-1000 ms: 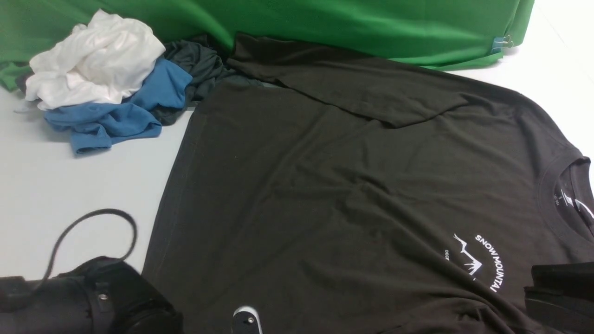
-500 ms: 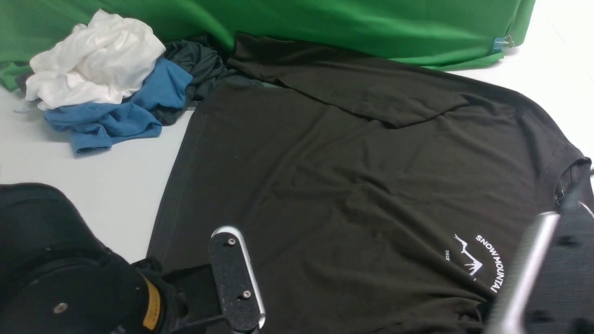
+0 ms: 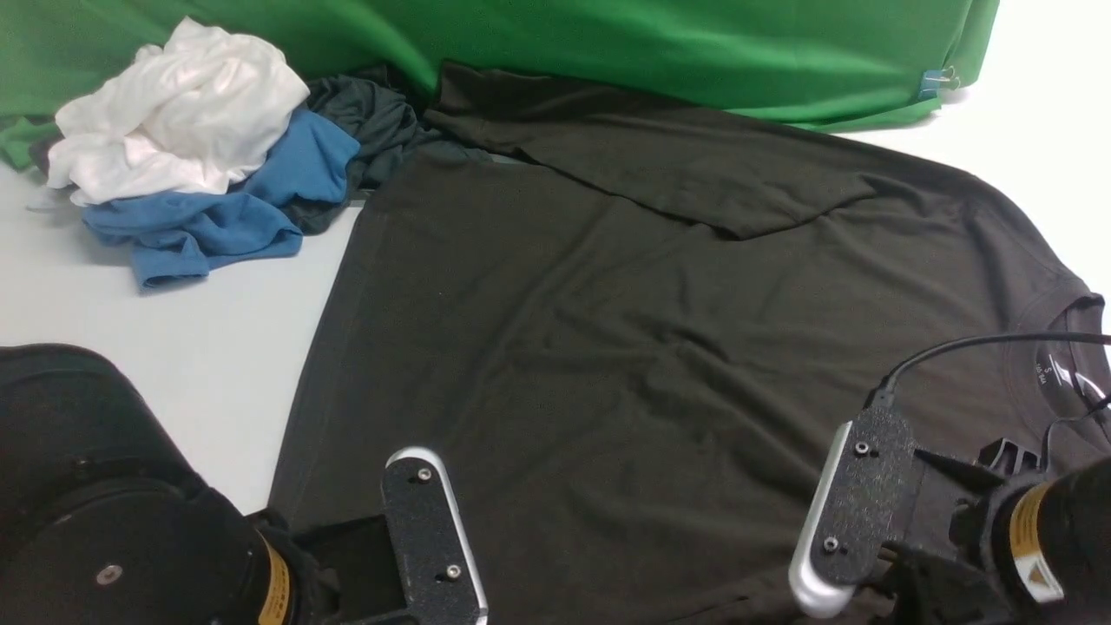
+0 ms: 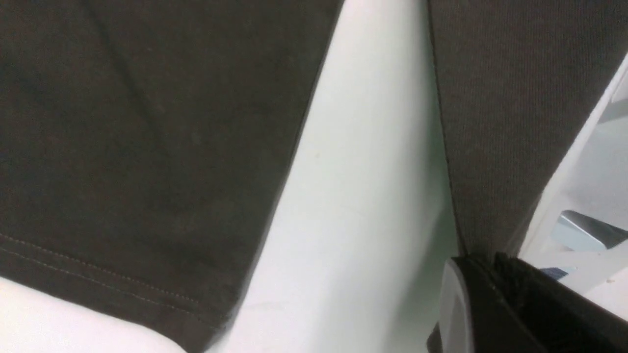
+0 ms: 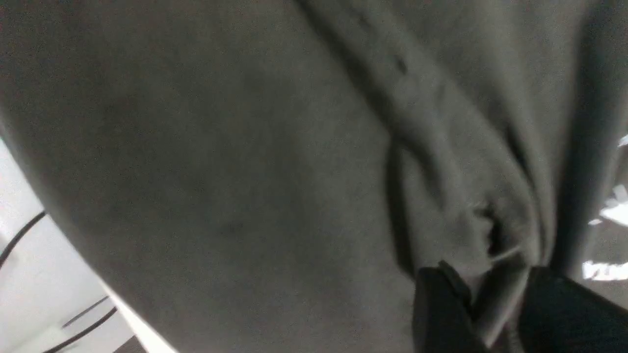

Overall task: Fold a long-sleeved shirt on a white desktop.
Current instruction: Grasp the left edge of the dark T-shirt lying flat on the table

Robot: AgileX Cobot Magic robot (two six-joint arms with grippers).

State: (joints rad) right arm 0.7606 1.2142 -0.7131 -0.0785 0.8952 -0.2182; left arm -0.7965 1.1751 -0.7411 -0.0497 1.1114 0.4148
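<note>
The long-sleeved shirt (image 3: 625,347) lies spread front-up over the white desktop (image 3: 130,347), its neck to the right and its far sleeve folded across the chest. My left gripper (image 3: 425,529) is at the near left, by the hem. It is shut on a strip of the shirt's fabric (image 4: 495,122), which stretches away from the jaws above the desktop (image 4: 353,196). My right gripper (image 3: 846,529) is low at the near right and hides the chest print. A bunched fold of the shirt (image 5: 471,230) is not yet pinched between its part-open fingers (image 5: 441,314).
A heap of white (image 3: 174,113), blue (image 3: 226,208) and dark grey (image 3: 373,121) garments sits at the far left. Bright green cloth (image 3: 651,43) runs along the back, with a clip (image 3: 937,82) at its right end. The right arm's cable (image 3: 972,347) arcs over the shirt.
Both arms have come up into view from the near edge. The right arm swung across and now covers the print. The left arm has barely moved in the last half second.
</note>
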